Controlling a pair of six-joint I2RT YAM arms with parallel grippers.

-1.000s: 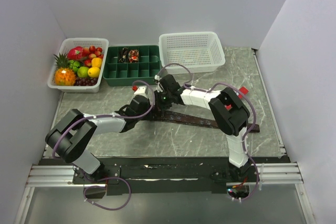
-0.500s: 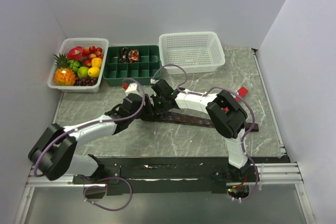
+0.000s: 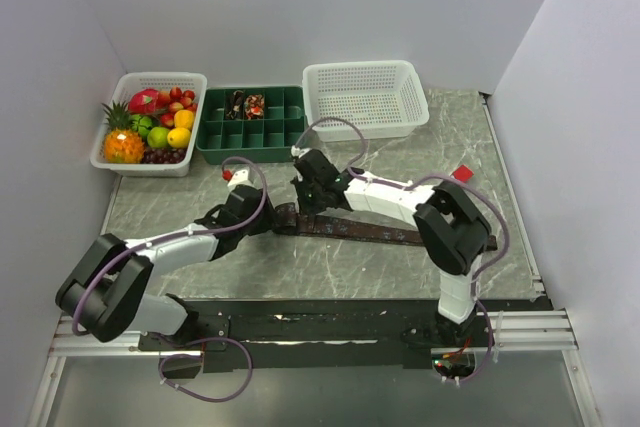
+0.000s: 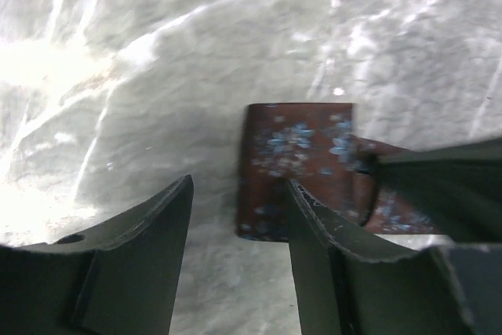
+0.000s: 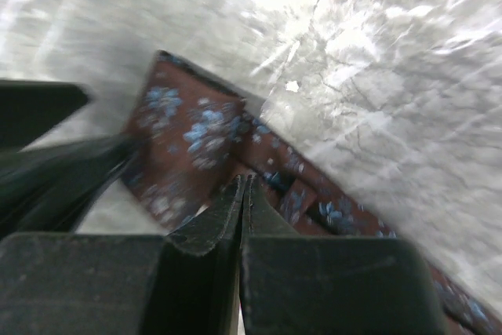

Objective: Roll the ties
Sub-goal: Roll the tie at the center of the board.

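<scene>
Brown fabric flecked with pale blue, the tie [image 3: 380, 230] lies flat on the marble table [image 3: 330, 272]. It runs from the two grippers away to the right gripper's right, passing under the right arm.

Its end nearest the grippers is folded back on itself into a short double layer. That fold sits just ahead of the left gripper [image 4: 238, 186], in line with its right finger. The left jaws stand apart with marble and part of the fold showing between them, holding nothing.

The right gripper [image 5: 245, 180] has its fingers pressed together. Their tips point down onto the tie just behind the fold. Whether they pinch any cloth cannot be told.

Beyond both grippers stands a green tray [image 3: 250, 155] of compartments, with two dark bundles [image 3: 245, 104] in its far row, too small to make out. A fruit basket [image 3: 150, 77] sits beyond the left gripper to its left. A white basket [image 3: 365, 67] sits beyond the right gripper. A red bar [image 3: 462, 172] lies well to the right gripper's right.
</scene>
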